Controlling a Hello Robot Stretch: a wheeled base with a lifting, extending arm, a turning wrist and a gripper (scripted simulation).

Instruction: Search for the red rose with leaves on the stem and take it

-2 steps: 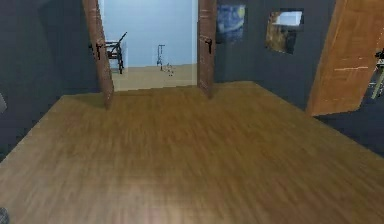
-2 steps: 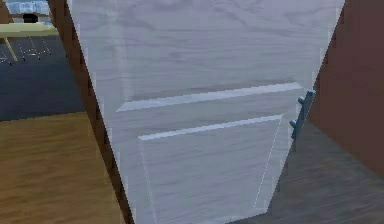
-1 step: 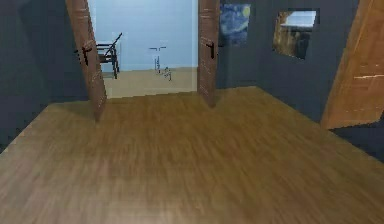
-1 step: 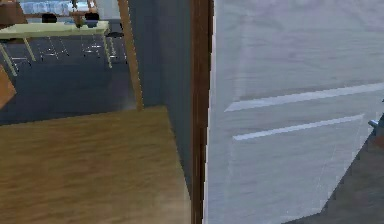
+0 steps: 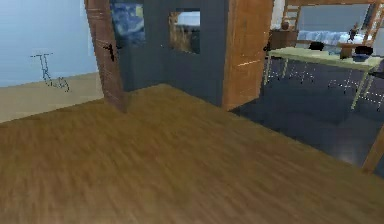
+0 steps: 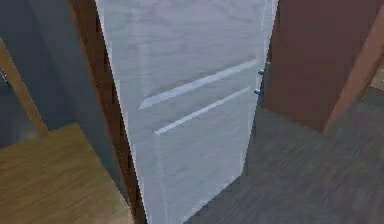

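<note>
Where the red rose is cannot be told, nor whether the pincer holds anything. The likeliest-looking spot is a small dark object [image 5: 352, 46] standing on a pale green worktop [image 5: 318, 57] far off at the forward view's right, with dark chairs [image 5: 362, 72] around it on a dark floor. Nearer, an open wooden door [image 5: 104, 52] and a second wooden door [image 5: 248, 50] flank a dark grey wall carrying two paintings [image 5: 128, 20]. A wood floor [image 5: 170, 150] spreads in front. In the arm side view a white panelled door [image 6: 190, 110] stands close, with a brown wall [image 6: 320, 60] behind it.
</note>
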